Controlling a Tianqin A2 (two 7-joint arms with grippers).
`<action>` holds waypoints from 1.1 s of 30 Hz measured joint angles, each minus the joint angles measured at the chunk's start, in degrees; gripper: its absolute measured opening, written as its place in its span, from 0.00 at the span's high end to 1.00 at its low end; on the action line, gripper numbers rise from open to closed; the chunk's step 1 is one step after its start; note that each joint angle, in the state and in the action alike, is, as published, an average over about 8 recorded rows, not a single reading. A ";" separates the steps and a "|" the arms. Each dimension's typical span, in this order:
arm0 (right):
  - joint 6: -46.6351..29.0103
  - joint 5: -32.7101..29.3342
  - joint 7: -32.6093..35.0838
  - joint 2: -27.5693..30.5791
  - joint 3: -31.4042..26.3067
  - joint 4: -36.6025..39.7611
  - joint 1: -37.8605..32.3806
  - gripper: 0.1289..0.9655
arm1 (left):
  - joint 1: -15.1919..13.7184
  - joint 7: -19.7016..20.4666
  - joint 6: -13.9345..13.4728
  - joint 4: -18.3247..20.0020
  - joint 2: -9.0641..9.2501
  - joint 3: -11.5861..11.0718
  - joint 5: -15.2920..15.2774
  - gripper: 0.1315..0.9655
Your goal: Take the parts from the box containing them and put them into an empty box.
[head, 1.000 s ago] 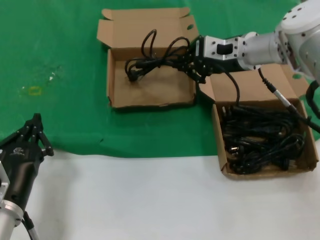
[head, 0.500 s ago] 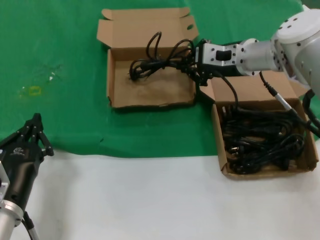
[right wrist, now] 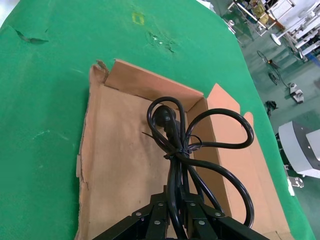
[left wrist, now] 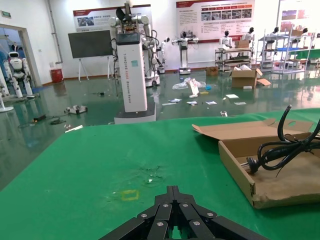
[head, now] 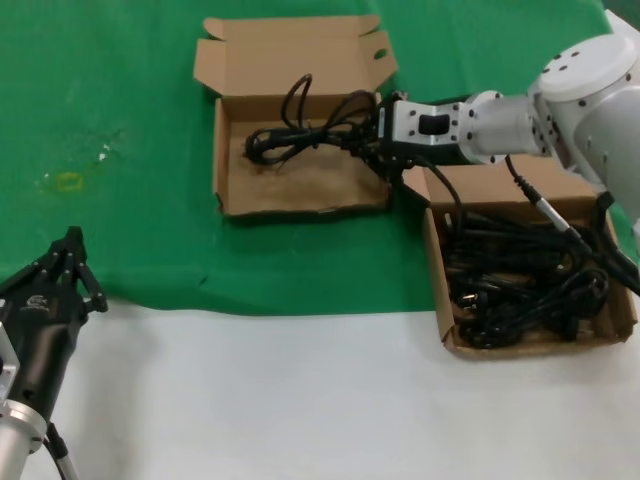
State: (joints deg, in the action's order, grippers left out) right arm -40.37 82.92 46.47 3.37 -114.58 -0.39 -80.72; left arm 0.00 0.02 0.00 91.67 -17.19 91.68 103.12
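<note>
My right gripper is shut on a bundled black power cord and holds it over the smaller cardboard box, whose short lid panel stands at the back. The cord's plug end hangs low at the tray's left side. In the right wrist view the cord runs out from between my shut fingers over the box floor. The larger box at the right holds many tangled cords. My left gripper is shut and empty, parked at the lower left.
A green cloth covers the far half of the table, with a small yellow mark on it. The bare white tabletop lies at the front. The left wrist view shows the smaller box and cord off to one side.
My right gripper has moved a little left and down with the cord, and the cord's plug end has shifted left within the smaller box. The left arm has not moved.
</note>
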 joint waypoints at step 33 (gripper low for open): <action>2.00 0.36 2.52 -0.54 0.63 0.03 0.88 0.82 | 0.00 0.00 0.00 0.00 0.00 0.00 0.00 0.99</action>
State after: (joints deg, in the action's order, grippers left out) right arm -38.37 83.28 48.99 2.83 -113.95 -0.36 -79.83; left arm 0.00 0.02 0.00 91.67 -17.19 91.68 103.12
